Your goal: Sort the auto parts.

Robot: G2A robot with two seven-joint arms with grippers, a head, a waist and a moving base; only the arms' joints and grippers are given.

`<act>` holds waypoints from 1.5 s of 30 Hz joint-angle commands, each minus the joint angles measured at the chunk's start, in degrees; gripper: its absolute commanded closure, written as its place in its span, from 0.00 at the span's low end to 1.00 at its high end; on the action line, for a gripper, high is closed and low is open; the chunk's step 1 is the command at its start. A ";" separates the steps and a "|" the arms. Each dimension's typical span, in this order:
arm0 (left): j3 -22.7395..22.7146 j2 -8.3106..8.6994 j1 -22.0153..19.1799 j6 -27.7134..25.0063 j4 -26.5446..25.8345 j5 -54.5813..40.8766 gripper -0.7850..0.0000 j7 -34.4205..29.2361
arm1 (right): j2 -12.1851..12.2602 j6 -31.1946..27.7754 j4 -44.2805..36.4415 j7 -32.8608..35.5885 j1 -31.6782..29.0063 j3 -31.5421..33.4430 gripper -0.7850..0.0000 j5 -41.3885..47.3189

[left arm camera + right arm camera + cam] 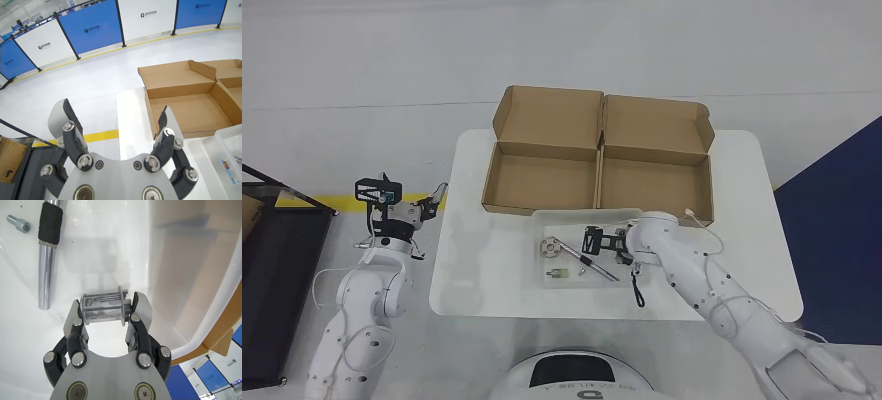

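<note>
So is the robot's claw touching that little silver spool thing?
Touching. In the right wrist view, the right gripper has a finger pressed against each end of the silver spool, with no gap on either side.

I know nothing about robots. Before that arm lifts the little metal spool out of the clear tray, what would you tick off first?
1. Grip: right gripper closed on both ends of the metal spool: ok.
2. Neighbours: chrome tube and bolt lie apart from the spool: ok.
3. Destinations: cardboard boxes open: ok.
4. Other arm: left gripper open, beside the table edge, away from the clear tray: ok.
5. Which box the spool belongs in: cannot tell.
</note>
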 commanded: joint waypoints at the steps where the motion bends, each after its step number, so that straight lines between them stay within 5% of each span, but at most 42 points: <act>1: 0.00 0.00 0.00 0.00 0.00 0.00 0.00 0.00 | -0.20 0.16 0.52 -0.33 0.42 -0.20 0.98 0.39; 11: 0.00 0.00 0.00 0.00 0.00 0.00 0.00 0.00 | 2.39 -7.25 -7.36 -8.73 -4.01 7.62 1.00 5.09; 16: 0.00 0.00 0.00 0.00 0.00 0.00 0.00 0.00 | 5.05 -11.44 -14.49 -21.82 -10.90 18.37 1.00 9.48; 22: 0.00 0.00 0.00 0.00 0.00 0.00 0.00 0.00 | 7.23 -22.14 -11.27 -41.37 -15.02 30.07 1.00 23.17; 28: 0.00 0.00 0.00 0.00 0.00 0.00 0.00 0.00 | 10.20 -22.14 -5.30 -48.39 -10.94 27.71 1.00 38.76; 35: 0.00 0.00 0.00 0.00 0.00 0.00 0.00 0.00 | 13.62 -22.14 0.83 -47.89 -3.83 19.42 1.00 55.23; 45: 0.00 0.00 0.00 0.00 0.00 0.00 0.00 0.00 | 13.90 -22.14 1.32 -47.46 -3.37 18.85 1.00 56.31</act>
